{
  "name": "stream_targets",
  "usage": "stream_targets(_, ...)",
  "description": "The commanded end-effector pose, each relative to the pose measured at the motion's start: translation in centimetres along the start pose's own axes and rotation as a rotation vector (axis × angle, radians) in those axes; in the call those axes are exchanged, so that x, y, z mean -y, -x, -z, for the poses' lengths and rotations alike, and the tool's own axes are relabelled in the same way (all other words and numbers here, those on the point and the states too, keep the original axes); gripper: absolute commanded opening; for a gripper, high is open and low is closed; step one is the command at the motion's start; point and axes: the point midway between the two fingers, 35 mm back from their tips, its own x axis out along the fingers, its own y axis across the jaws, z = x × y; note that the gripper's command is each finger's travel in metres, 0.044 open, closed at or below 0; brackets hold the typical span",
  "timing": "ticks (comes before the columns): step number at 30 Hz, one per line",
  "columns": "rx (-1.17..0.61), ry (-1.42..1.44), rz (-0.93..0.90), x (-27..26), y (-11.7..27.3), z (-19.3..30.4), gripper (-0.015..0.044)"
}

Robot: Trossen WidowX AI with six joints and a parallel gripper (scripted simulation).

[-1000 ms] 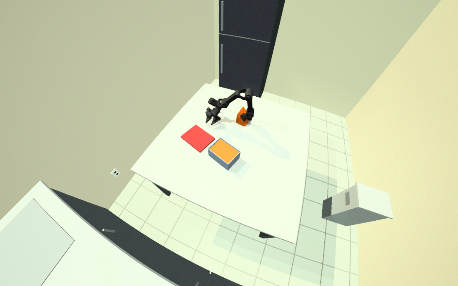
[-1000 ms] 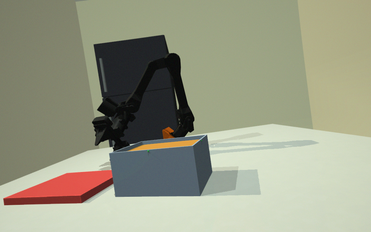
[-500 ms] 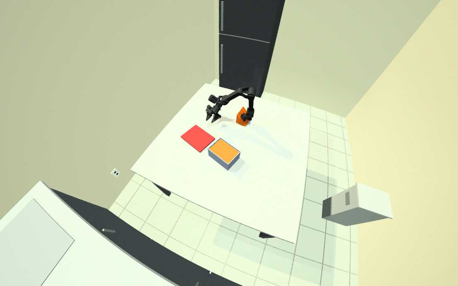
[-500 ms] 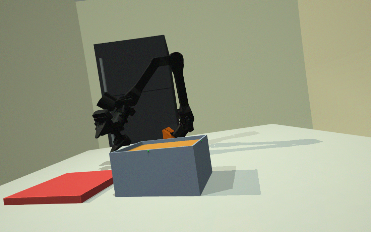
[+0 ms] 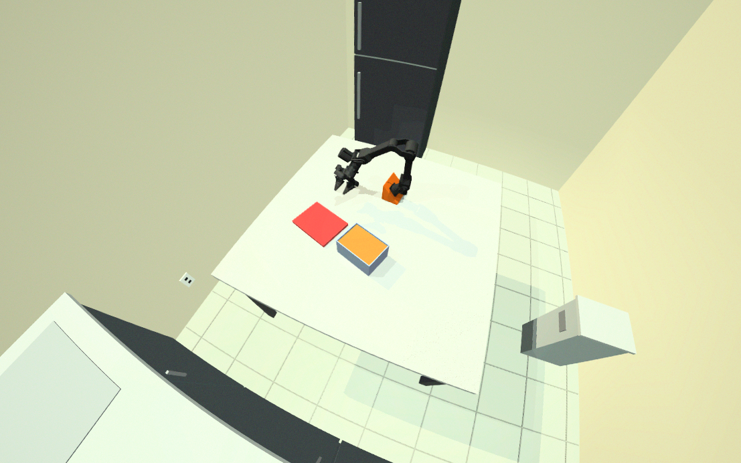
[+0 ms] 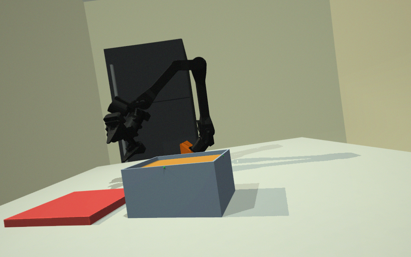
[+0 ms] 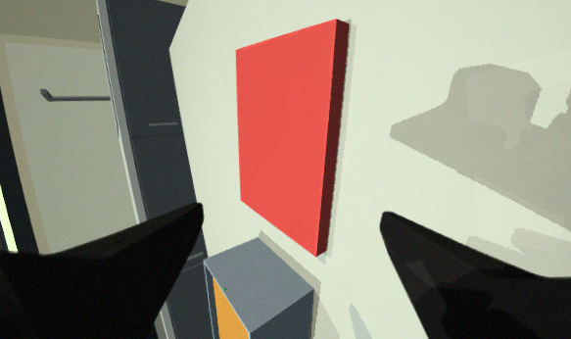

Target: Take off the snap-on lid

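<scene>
The red lid (image 5: 320, 223) (image 6: 68, 205) (image 7: 285, 132) lies flat on the table, its smooth broad face up, beside the storage box and apart from it. The blue-grey storage box (image 5: 352, 257) (image 6: 171, 191) (image 7: 265, 284) stands upright and uncovered, with an orange surface (image 5: 363, 243) (image 6: 184, 160) (image 7: 228, 314) inside it. My gripper (image 5: 341, 191) (image 6: 116, 152) (image 7: 292, 216) is open with nothing between its fingers. It hangs above the table, behind the lid in the top and exterior views, touching neither the lid nor the box. The lid's underside is hidden.
The white table (image 5: 419, 322) (image 6: 344, 207) carries the lid, box and arm. An orange block (image 5: 391, 190) (image 6: 186, 146) is at the arm's base. A dark fridge (image 5: 395, 91) (image 6: 149, 80) stands behind the arm. A grey-white cabinet (image 5: 580, 339) stands beyond the table's right side.
</scene>
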Motion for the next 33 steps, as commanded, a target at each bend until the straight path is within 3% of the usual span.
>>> stream_targets(1, 0.002, 0.005, 0.002, -0.4, 0.8, 0.0, 0.0440)
stream_targets(12, 0.003, 0.004, 0.003, -1.4, 2.6, -0.1, 0.0440)
stream_targets(33, 0.003, 0.004, 0.003, -1.2, 2.1, 0.0, 0.0440)
